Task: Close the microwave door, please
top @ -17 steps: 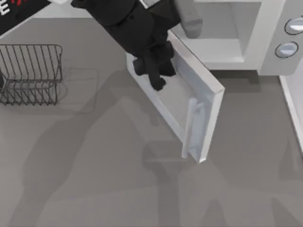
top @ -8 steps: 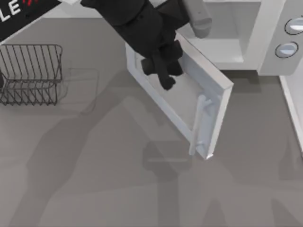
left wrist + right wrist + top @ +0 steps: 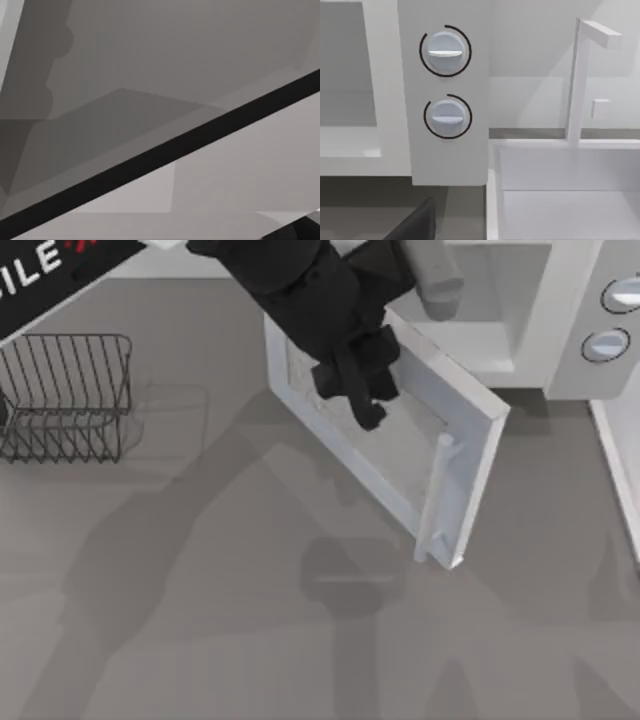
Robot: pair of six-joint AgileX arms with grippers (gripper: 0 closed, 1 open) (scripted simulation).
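The microwave door (image 3: 405,455) stands partly open, swung out from the white microwave body (image 3: 560,340) at the back right. Its greyish window faces the table's front left, and its pale bar handle (image 3: 436,496) runs along the free edge. My left arm reaches down from the top of the top view. My left gripper (image 3: 362,400) rests against the outer face of the door near its hinge side. The left wrist view shows grey panels crossed by a black stripe, very close. A dark part of my right gripper (image 3: 415,225) shows in the right wrist view, facing the microwave's two round knobs (image 3: 445,50).
A dark wire rack (image 3: 65,395) stands at the left. A white sink basin (image 3: 570,200) with a white faucet (image 3: 577,80) lies to the right of the microwave. A black, lettered part of my left arm crosses the back left corner.
The door has swung further toward the microwave body, its free edge moving right. My left gripper has moved right and slightly forward, staying against the door.
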